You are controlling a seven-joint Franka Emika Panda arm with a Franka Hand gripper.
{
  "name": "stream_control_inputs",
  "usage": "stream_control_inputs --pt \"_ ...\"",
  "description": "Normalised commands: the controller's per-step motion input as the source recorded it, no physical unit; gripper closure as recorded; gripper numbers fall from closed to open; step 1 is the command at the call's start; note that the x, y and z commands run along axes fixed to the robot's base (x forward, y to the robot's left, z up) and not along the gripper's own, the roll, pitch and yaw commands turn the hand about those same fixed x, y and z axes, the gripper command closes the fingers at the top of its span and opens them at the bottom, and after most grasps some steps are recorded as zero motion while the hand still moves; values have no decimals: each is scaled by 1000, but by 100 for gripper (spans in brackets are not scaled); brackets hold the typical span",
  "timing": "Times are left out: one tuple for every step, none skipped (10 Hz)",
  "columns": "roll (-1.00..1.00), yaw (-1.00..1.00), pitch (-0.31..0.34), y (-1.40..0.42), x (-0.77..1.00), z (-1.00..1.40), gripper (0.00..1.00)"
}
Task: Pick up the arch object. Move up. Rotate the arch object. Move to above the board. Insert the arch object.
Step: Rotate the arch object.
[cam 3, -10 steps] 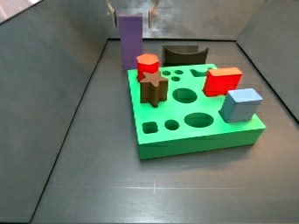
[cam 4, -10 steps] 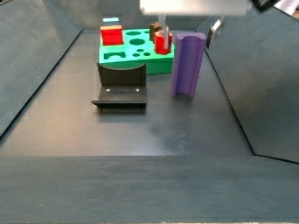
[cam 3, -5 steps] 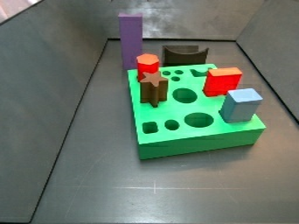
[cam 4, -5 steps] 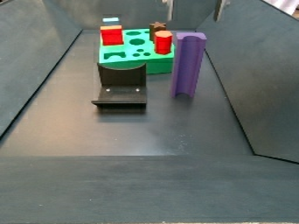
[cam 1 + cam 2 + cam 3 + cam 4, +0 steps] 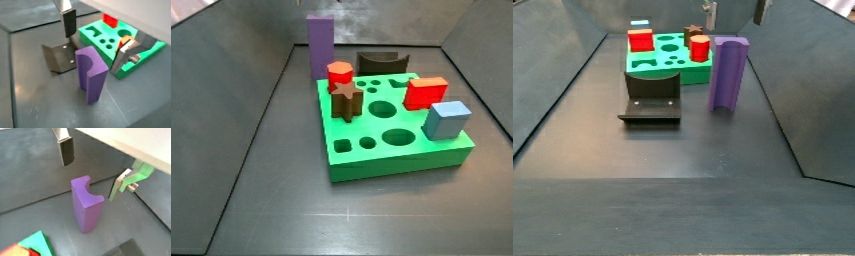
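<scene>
Wrist views first: in both we see the arch object [image 5: 91, 74] standing upright on the dark floor [image 5: 40, 107], purple, with a curved notch in its top end. The gripper [image 5: 93, 36] hangs above it, spread wide with nothing between the fingers [image 5: 68, 22]. 1 finger plate is over the fixture [image 5: 59, 57]; the other plate [image 5: 125, 54] sits in front of the board [image 5: 113, 42]. Neither plate touches the arch object. In a wrist view the arch object [image 5: 87, 204] sits below the gap between the 2 finger plates [image 5: 66, 150], and a green corner of the board [image 5: 35, 245] shows at the frame edge.

Side view, board in front: the board [image 5: 392, 158] lies flat on the floor [image 5: 265, 200], with a red hexagonal piece [image 5: 339, 73], a brown star piece [image 5: 345, 97], a red block [image 5: 425, 93] and a light blue block [image 5: 448, 119] on its top. The arch object [image 5: 322, 44] stands just behind the board's far corner, next to a dark block [image 5: 382, 63] with a scooped top. We see just the tips of the fingers here, at the top edge.

Side view, fixture in front: the arch object [image 5: 728, 73] stands just beside the board [image 5: 668, 62], with the fixture [image 5: 652, 96] close by. The fingers [image 5: 708, 14] show only as tips at the top edge, spread apart above the arch object and clear of it.
</scene>
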Motion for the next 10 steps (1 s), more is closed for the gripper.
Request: stream_control_inputs --pt "1 1000 6 13 34 -44 0" --pt "1 1000 6 12 35 -40 0" --pt "1 1000 6 12 36 -38 0" --pt "1 1000 6 11 37 -35 0" --pt "1 1000 6 11 37 -34 0" --pt "1 1000 6 10 38 -32 0" --pt "1 1000 6 10 38 -32 0" --pt "1 1000 6 9 38 -31 0" --pt "1 1000 6 9 38 -31 0" --pt "1 1000 6 9 38 -30 0"
